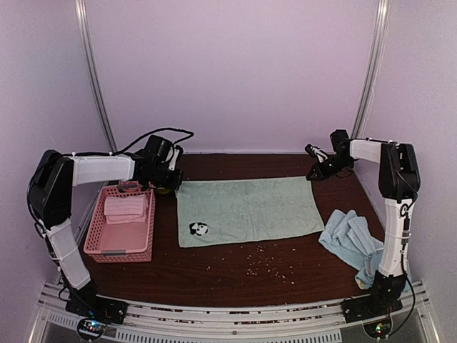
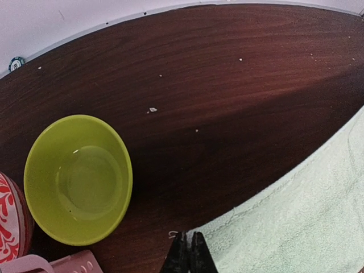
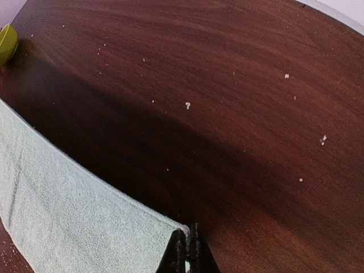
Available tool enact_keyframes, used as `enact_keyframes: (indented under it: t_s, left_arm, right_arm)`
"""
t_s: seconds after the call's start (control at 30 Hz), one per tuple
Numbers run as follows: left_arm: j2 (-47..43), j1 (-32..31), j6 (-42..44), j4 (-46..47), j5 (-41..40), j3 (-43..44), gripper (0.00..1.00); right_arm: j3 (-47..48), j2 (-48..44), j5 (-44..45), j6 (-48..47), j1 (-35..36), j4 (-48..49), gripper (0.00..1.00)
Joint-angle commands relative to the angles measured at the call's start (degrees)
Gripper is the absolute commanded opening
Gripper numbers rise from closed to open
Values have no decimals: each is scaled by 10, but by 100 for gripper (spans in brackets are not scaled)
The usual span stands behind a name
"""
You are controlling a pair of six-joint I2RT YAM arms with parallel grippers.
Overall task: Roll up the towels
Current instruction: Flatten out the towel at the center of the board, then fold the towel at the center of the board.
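Spread flat on the table (image 1: 214, 286), the mint green towel (image 1: 250, 209) is pinched at its far corners by the closed left gripper (image 2: 189, 251) and right gripper (image 3: 186, 250) before rolling is begun; an even fold-over toward the near edge seems needed next.

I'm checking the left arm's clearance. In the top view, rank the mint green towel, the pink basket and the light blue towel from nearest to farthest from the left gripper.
1. The mint green towel: its far left corner sits right at the left gripper fingertips.
2. The pink basket: close by on its left.
3. The light blue towel: crumpled far off to the right.
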Motion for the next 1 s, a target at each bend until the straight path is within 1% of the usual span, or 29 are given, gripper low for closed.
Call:
enact_keyframes:
  t_s: [0.0, 0.1, 0.2, 0.57, 0.7, 0.83, 0.97]
  left_arm:
    - [33, 20, 26, 8, -51, 48, 0]
    - [64, 22, 35, -19, -59, 94, 0]
    - [75, 22, 37, -24, -44, 105, 0]
    - [67, 22, 43, -17, -33, 83, 0]
    - [47, 21, 44, -5, -32, 69, 0]
    - [16, 21, 49, -3, -39, 53, 0]
    - [-6, 21, 51, -2, -43, 34, 0]
  right_arm:
    - [19, 11, 47, 26, -4, 36, 0]
    - [28, 14, 55, 37, -4, 59, 0]
    - [49, 26, 51, 41, -4, 50, 0]
    - [43, 22, 30, 38, -4, 40, 0]
    - [7, -20, 14, 29, -4, 57, 0]
    - [-20, -59, 29, 20, -4, 78, 0]
    - [12, -48, 51, 10, -4, 67, 0]
